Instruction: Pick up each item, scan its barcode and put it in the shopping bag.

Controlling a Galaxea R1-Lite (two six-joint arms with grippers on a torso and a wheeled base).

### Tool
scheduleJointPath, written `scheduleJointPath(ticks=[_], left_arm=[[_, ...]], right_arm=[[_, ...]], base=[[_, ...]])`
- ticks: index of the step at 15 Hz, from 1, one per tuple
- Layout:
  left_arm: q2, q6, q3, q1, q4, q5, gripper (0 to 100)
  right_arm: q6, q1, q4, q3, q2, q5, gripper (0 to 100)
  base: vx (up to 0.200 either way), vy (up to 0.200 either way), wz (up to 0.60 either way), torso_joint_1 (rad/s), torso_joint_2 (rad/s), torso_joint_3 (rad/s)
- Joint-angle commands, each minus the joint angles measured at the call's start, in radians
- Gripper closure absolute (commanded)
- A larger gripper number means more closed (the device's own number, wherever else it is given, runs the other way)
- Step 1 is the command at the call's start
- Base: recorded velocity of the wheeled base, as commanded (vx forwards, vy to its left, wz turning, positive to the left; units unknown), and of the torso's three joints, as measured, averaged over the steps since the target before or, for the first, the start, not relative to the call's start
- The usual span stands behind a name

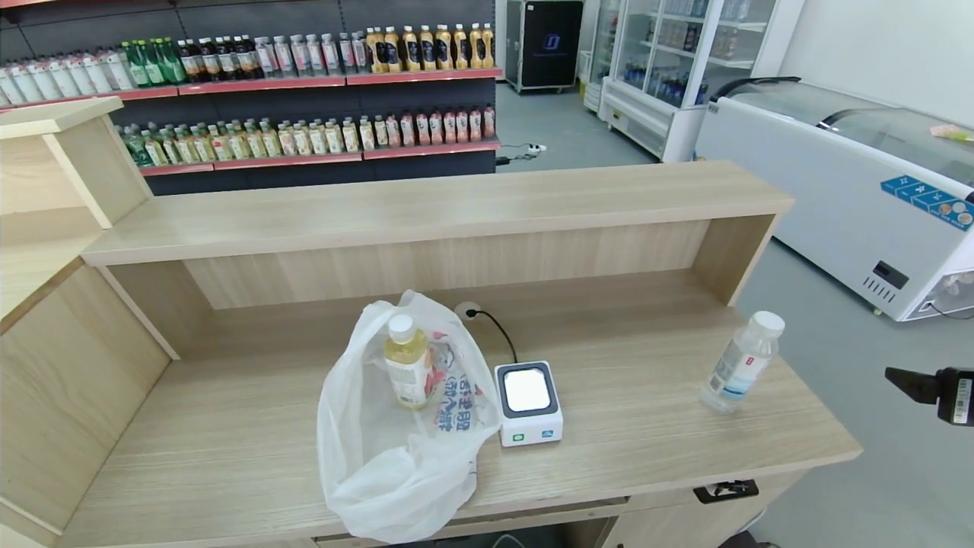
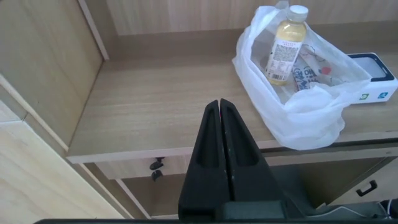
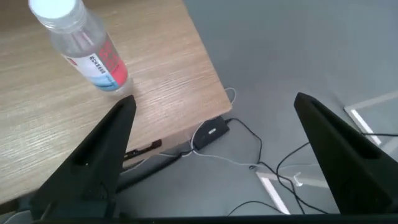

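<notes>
Head view: shopping bag (image 1: 373, 472) holding a yellow bottle (image 1: 405, 369), scanner (image 1: 528, 403) and water bottle (image 1: 740, 364) on the table (image 1: 647, 426).
Empty left hand (image 2: 219, 102) pressed together; right hand (image 3: 214, 101) spread wide.

Small grocery shop. Told by dark wall shelves with red edges (image 1: 426, 77) packed with rows of bottled drinks (image 1: 304, 138), tall white glass-door coolers (image 1: 670, 53), a white chest freezer with curved glass lids (image 1: 837, 175), and a light wooden checkout counter (image 1: 647, 396) bearing a small white square scanner (image 1: 529, 402).
</notes>
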Motion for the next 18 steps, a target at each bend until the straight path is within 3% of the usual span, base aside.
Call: scheduleJointPath(ticks=[1, 7, 18], left_arm=[[0.000, 0.000, 0.000, -0.001, 0.000, 0.001, 100], [0.000, 0.000, 0.000, -0.001, 0.000, 0.001, 100], [0.000, 0.000, 0.000, -0.001, 0.000, 0.001, 100]], right_arm=[[-0.067, -0.024, -0.090, 0.003, 0.165, 0.038, 0], [-0.165, -0.038, -0.353, 0.002, 0.391, 0.192, 0], [-0.165, 0.088, -0.585, -0.003, 0.586, 0.241, 0]], base=[[0.000, 0.000, 0.00, 0.000, 0.00, 0.000], [0.000, 0.000, 0.00, 0.000, 0.00, 0.000], [0.000, 0.000, 0.00, 0.000, 0.00, 0.000]])
